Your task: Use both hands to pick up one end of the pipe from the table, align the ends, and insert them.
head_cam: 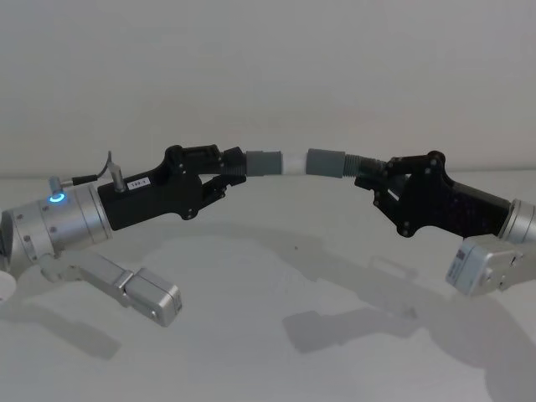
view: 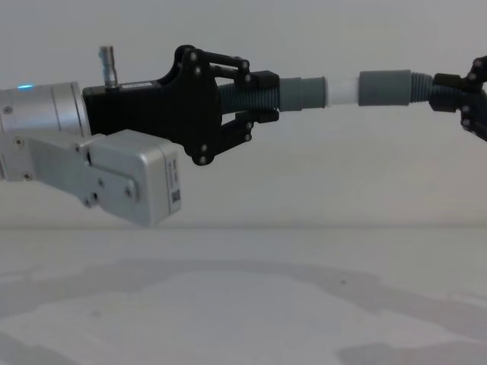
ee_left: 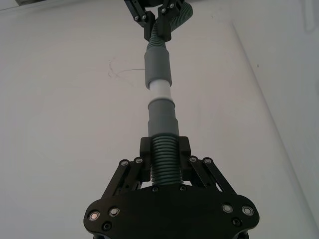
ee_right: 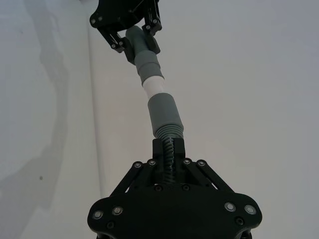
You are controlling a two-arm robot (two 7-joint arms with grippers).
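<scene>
Both pipe pieces hang in the air above the white table, lined up end to end. My left gripper is shut on the ribbed middle of the left pipe piece, whose white plug tip points right. That tip meets the mouth of the grey socket cuff of the right pipe piece; how deep it sits is hidden. My right gripper is shut on that piece's ribbed part. In the chest view the left gripper, the tip and the socket cuff form one level line.
A silver camera block hangs under each wrist, one on the left and one on the right. The bare table shows only the arms' shadows. A plain pale wall stands behind.
</scene>
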